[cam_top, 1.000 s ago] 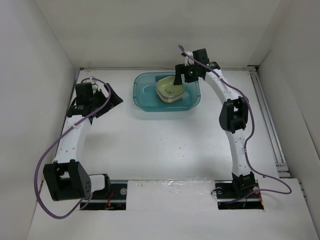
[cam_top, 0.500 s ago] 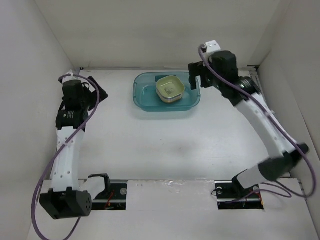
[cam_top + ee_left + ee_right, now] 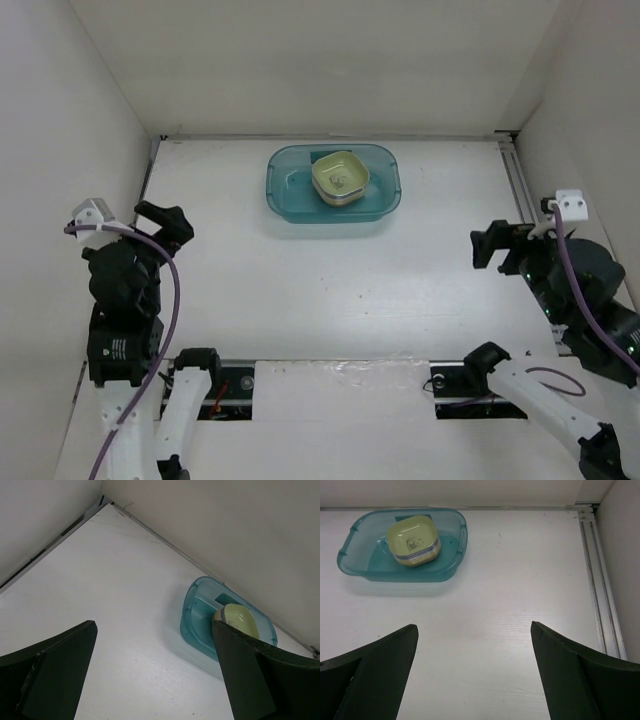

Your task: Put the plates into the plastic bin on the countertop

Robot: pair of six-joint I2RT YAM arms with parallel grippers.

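Note:
The teal-blue plastic bin (image 3: 287, 195) stands on the white countertop (image 3: 330, 280) at the back centre. A stack of plates (image 3: 340, 178) sits inside it, pale green on top, with lavender and orange edges showing below. The bin (image 3: 365, 567) and stack (image 3: 414, 541) also show in the right wrist view, and the bin (image 3: 200, 625) and stack (image 3: 239, 618) show in the left wrist view. My left gripper (image 3: 165, 222) is open and empty at the middle left. My right gripper (image 3: 490, 245) is open and empty at the middle right. Both are far from the bin.
White walls bound the counter on the left, back and right. A metal rail (image 3: 535, 240) runs along the right edge and shows in the right wrist view (image 3: 600, 580). The arm bases sit at the near edge.
Both arms have pulled back from the bin to the left and right sides. The right gripper left the stack of plates in the bin; the left gripper moved up and further left.

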